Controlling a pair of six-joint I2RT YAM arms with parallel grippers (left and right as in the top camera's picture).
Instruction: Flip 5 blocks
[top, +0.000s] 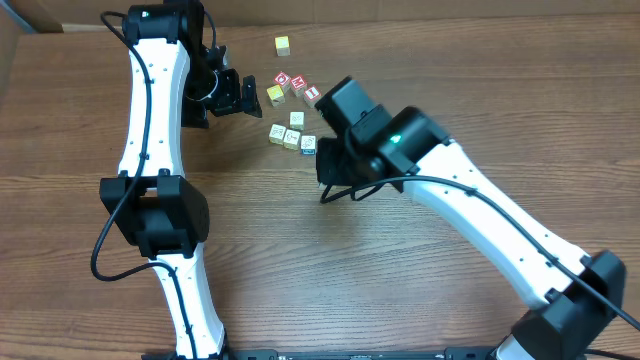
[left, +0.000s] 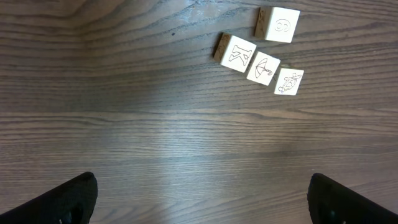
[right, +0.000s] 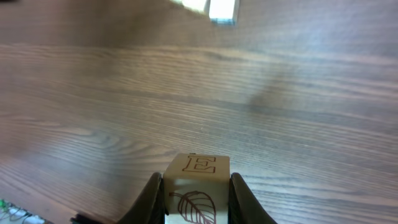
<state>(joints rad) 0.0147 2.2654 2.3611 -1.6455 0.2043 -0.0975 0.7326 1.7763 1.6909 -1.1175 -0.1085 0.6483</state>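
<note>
The right end effector (right: 197, 202) is closed narrowly on a small pale wooden cube with a brown "E" and a leaf drawing (right: 198, 167), one finger pressed to each side. The cube seems lifted off the brown wood-grain worktop (top: 300, 250), though the close view leaves that uncertain. The left end effector (left: 205, 200) gapes fully wide and empty above the worktop, near four pale cream line-marked wooden cubes (left: 263, 67) lying close together.

Soft, even light covers the desk (top: 300, 280), with only faint shadows. Ahead of the left pincer (left: 208, 199) the grain is sharp under a pale sheen. The block (right: 196, 183) in the right pincer (right: 197, 196) is crisp, another block (right: 222, 10) far beyond it blurred.
</note>
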